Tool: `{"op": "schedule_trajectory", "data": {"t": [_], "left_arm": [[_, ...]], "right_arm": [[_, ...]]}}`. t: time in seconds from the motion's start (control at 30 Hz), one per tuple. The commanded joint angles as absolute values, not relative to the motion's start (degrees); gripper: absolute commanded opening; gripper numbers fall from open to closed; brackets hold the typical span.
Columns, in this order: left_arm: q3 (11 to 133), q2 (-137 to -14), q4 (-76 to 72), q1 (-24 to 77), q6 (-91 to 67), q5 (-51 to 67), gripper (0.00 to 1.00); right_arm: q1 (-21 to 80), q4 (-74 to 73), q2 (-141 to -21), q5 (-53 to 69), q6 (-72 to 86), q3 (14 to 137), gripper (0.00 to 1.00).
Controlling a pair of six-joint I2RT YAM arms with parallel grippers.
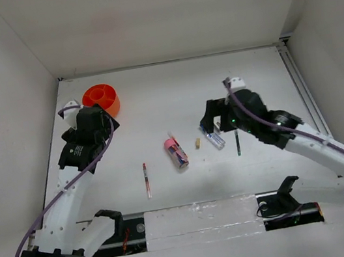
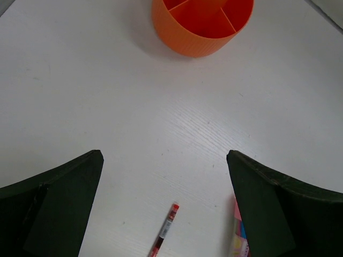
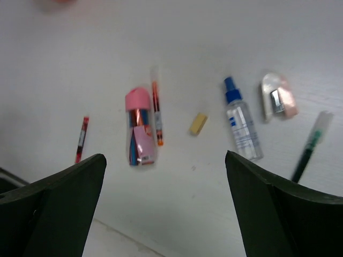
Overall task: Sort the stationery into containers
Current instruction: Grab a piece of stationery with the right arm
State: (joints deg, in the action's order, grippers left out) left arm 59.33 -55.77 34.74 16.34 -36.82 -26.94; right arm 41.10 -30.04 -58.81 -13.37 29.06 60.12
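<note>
- Left gripper (image 1: 98, 116) is spread wide open with nothing in it. In the overhead view it sits in the upper left, just beside the orange cup (image 1: 112, 104).
- From the left wrist camera, that cup is at the top centre of the frame, standing upright, and you can see its inner dividers.
- Right gripper (image 1: 209, 124) is wide open too and not gripping anything. Overhead it's a bit right of centre, close to the blue-capped spray bottle (image 3: 242, 126).
- All the stationery is lying on the white table (image 1: 249, 76) across the middle of the overhead frame, well apart from the cup.
- Going left to right in the right wrist view:
- The lone red pen (image 3: 81, 139) is off at the left, apart from everything else.
- The pink-capped tube (image 3: 139, 128) is lying flat with its cap toward the top of the frame.
- The second red pen (image 3: 156, 112) is right along the tube's right side. Can't tell if they're actually touching.
- The tan eraser (image 3: 198, 123) sits in the middle, between the tube and the bottle.
- The small white-and-pink piece (image 3: 277, 99) is just to the upper right of the bottle. It's too blurry to say what it is.
- The dark green pen (image 3: 310, 150) is at the far right, with its lower end hidden behind the gripper finger.
- In the left wrist view, the lone red pen pokes in at the bottom centre, and the tube's edge shows at the lower right next to the finger.
</note>
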Motion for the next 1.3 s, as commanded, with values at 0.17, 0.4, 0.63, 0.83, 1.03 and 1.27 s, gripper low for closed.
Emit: {"op": "schedule_trajectory", "data": {"t": [0.17, 0.4, 0.63, 0.83, 1.03, 1.27], "left_arm": [[58.5, -55.6, 33.4, 16.0, -36.0, -27.1, 1.0], [58.5, -54.6, 33.4, 16.0, -36.0, -27.1, 1.0], [58.5, -54.1, 33.4, 16.0, -36.0, -27.1, 1.0], [58.0, -54.1, 33.4, 16.0, -35.5, -27.1, 1.0], [58.0, -53.5, 33.4, 16.0, -35.5, -26.5, 1.0], [58.0, -53.5, 33.4, 16.0, -35.5, -26.5, 1.0]], "right_arm": [[52.1, -18.8, -77.3, -12.3, 33.3, 59.6, 0.94], [56.6, -16.6, -88.5, -13.6, 33.3, 64.3, 0.85], [58.8, -17.1, -95.9, -15.9, 33.3, 66.9, 0.82], [61.3, -18.4, -100.0, -17.1, 32.8, 68.8, 0.76], [63.0, -19.6, -103.5, -18.3, 33.3, 70.8, 0.73], [63.0, -19.6, -105.4, -18.3, 33.3, 70.8, 0.69]]}}
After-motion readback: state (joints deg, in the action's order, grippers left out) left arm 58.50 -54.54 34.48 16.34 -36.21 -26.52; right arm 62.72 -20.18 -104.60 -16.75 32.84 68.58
